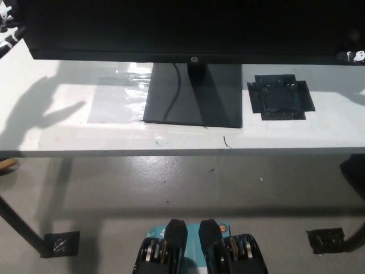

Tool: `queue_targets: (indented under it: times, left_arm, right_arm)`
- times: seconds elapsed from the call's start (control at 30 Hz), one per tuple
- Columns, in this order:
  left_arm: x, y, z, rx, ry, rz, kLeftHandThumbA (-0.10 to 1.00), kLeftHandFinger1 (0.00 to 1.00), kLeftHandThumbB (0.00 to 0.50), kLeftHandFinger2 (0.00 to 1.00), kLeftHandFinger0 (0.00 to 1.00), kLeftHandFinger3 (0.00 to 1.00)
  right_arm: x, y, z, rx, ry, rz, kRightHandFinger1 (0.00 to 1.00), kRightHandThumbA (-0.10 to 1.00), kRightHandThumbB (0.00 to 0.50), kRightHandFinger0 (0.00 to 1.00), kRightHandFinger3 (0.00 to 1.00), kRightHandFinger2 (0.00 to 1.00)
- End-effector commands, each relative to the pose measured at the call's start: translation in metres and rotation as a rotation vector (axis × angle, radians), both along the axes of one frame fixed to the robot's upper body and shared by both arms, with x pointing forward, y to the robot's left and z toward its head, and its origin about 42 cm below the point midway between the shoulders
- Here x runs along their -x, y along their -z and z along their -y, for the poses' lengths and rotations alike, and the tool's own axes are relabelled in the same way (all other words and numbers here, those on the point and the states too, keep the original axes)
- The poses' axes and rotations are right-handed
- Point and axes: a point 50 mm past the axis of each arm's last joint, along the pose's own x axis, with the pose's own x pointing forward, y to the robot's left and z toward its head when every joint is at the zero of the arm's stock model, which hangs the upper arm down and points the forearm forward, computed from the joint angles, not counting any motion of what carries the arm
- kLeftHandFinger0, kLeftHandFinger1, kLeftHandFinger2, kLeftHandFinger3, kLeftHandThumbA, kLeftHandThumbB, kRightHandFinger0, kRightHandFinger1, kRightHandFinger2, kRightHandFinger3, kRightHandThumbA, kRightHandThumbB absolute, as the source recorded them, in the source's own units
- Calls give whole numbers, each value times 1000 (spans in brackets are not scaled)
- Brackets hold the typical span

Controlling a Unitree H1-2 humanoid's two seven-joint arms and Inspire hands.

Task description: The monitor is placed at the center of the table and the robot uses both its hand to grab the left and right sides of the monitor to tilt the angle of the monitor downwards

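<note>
The monitor (188, 28) is standing centrally on the table (45, 131), filling twelve o'clock, while the left hand (5, 25) at ten and right hand (355, 56) at two are touching its edges, their grip impossible to tell.

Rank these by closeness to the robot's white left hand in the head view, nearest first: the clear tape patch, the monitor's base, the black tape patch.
From the left hand at the monitor's left edge:
1. Clear tape patch, on the table's left part.
2. Monitor base, at the centre.
3. Black tape patch, on the right.
</note>
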Motion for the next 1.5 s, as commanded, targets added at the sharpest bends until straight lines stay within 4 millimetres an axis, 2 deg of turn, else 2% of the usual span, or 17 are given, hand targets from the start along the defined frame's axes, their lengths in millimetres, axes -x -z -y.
queue_targets:
  times: [0.0, 0.07, 0.2, 0.23, 0.37, 0.4, 0.57, 0.67, 0.73, 0.87, 1.0, 1.03, 1.17, 1.2, 1.3, 1.4, 1.47]
  left_arm:
    - [-2, 8, 7, 19, 23, -37, 1000, 1000, 385, 1000, 1000, 1000]
    - [27, 36, -5, 147, 7, -28, 1000, 1000, 420, 1000, 1000, 1000]
    - [36, 40, -6, 179, 11, -29, 1000, 1000, 417, 1000, 1000, 1000]
    - [74, 62, -11, 243, -1, 30, 1000, 1000, 383, 1000, 1000, 1000]
    - [90, 68, -12, 258, -4, 42, 1000, 1000, 371, 1000, 1000, 1000]
    - [121, 77, -13, 286, 2, 58, 1000, 1000, 399, 1000, 1000, 1000]
    - [159, 82, -17, 332, 18, 81, 1000, 1000, 453, 1000, 1000, 1000]
    - [162, 82, -16, 338, 17, 79, 1000, 1000, 454, 1000, 1000, 1000]
    - [188, 87, -20, 407, 51, 92, 1000, 1000, 393, 1000, 1000, 1000]
    - [204, 82, -12, 453, 86, 104, 1000, 1000, 460, 1000, 1000, 1000]
    - [209, 79, -6, 463, 109, 115, 1000, 1000, 430, 1000, 1000, 1000]
    - [221, 71, 12, 494, 200, 151, 1000, 1000, 352, 1000, 1000, 1000]
    - [228, 69, 23, 468, 235, 160, 1000, 1000, 361, 1000, 1000, 1000]
    - [236, 69, 35, 444, 276, 155, 1000, 1000, 371, 1000, 1000, 1000]
    - [244, 70, 48, 437, 317, 132, 1000, 1000, 396, 1000, 1000, 1000]
    - [245, 70, 49, 435, 322, 130, 1000, 1000, 394, 1000, 1000, 1000]
    - [251, 72, 67, 440, 350, 117, 1000, 1000, 468, 1000, 1000, 1000]
  right_arm:
    - [-17, -49, -29, 84, -37, 125, 1000, 827, 500, 1000, 1000, 1000]
    - [-15, -49, -23, 84, -17, 130, 1000, 783, 500, 1000, 1000, 1000]
    - [-15, -49, -22, 81, -16, 132, 1000, 777, 500, 1000, 1000, 1000]
    - [-12, -45, -16, 67, -7, 133, 1000, 760, 500, 1000, 1000, 1000]
    - [-11, -43, -14, 72, -1, 136, 1000, 767, 500, 1000, 1000, 1000]
    - [-9, -39, -10, 46, 3, 143, 1000, 756, 500, 1000, 1000, 1000]
    - [-4, -35, -4, -112, -31, 165, 1000, 833, 500, 1000, 1000, 1000]
    - [-4, -35, -3, -126, -36, 167, 1000, 835, 500, 1000, 1000, 1000]
    - [10, -27, 10, -371, -115, 138, 1000, 894, 500, 1000, 1000, 1000]
    - [51, -10, 23, -778, -378, 108, 1000, 812, 500, 1000, 1000, 1000]
    - [75, -4, 24, -902, -453, 116, 1000, 818, 500, 1000, 1000, 1000]
    - [126, 6, 26, -1010, -550, 162, 1000, 939, 492, 1000, 1000, 1000]
    - [160, 14, 33, -1047, -591, 190, 1000, 1000, 484, 1000, 1000, 1000]
    - [195, 23, 46, -1151, -614, 220, 1000, 992, 480, 1000, 1000, 1000]
    - [228, 27, 61, -1225, -624, 245, 1000, 966, 500, 1000, 1000, 1000]
    - [232, 28, 63, -1249, -628, 245, 1000, 961, 500, 1000, 1000, 1000]
    - [262, 27, 72, -1340, -668, 259, 1000, 895, 500, 1000, 1000, 1000]
